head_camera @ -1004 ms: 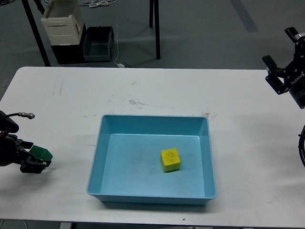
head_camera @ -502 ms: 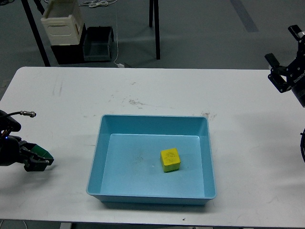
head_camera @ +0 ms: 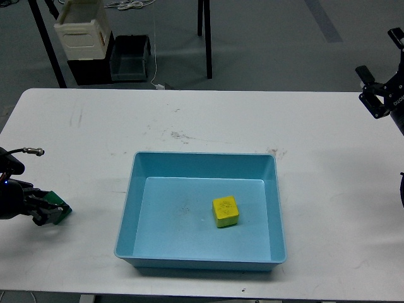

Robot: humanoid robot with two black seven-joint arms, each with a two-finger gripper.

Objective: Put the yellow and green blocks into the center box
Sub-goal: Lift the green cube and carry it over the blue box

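At the frame's left edge my left gripper (head_camera: 50, 212) pinches the green block (head_camera: 57, 207) low over the table (head_camera: 328, 189). The yellow block (head_camera: 225, 211) sits inside the box (head_camera: 201, 162), centre frame. Upper right, my right gripper (head_camera: 382, 82) is spread, holding nothing.

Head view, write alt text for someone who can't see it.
A yellow cube block sits inside an open light-blue plastic box at the middle of a white table. At the table's left edge, the left gripper grips a green block; the right gripper hangs open at far right.
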